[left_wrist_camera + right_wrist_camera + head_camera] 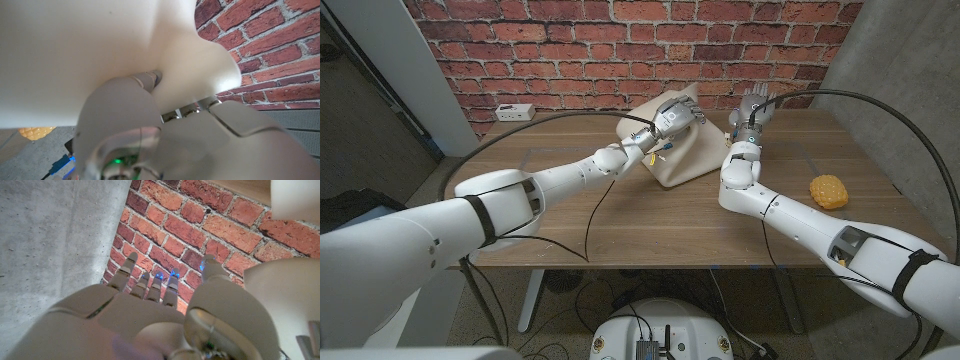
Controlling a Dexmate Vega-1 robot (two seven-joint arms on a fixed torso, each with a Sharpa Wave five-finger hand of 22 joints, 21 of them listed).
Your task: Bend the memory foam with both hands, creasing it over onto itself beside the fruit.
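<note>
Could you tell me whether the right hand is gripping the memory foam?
No, the right hand stands open beside the memory foam, fingers spread.

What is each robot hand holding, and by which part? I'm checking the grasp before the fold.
The left robot hand grips the cream memory foam slab at its raised far edge; the right robot hand holds nothing.

Your table [650, 225] stands before a brick wall [620, 45]. The foam [672, 160] lies at the table's far middle. Your left hand [675, 117] is on the foam's raised far edge. Your right hand [752, 108] is just right of the foam. The fruit [828, 190] lies well right of the foam, near the table's right edge. A power strip [512, 111] sits at the far left, by the wall.
</note>
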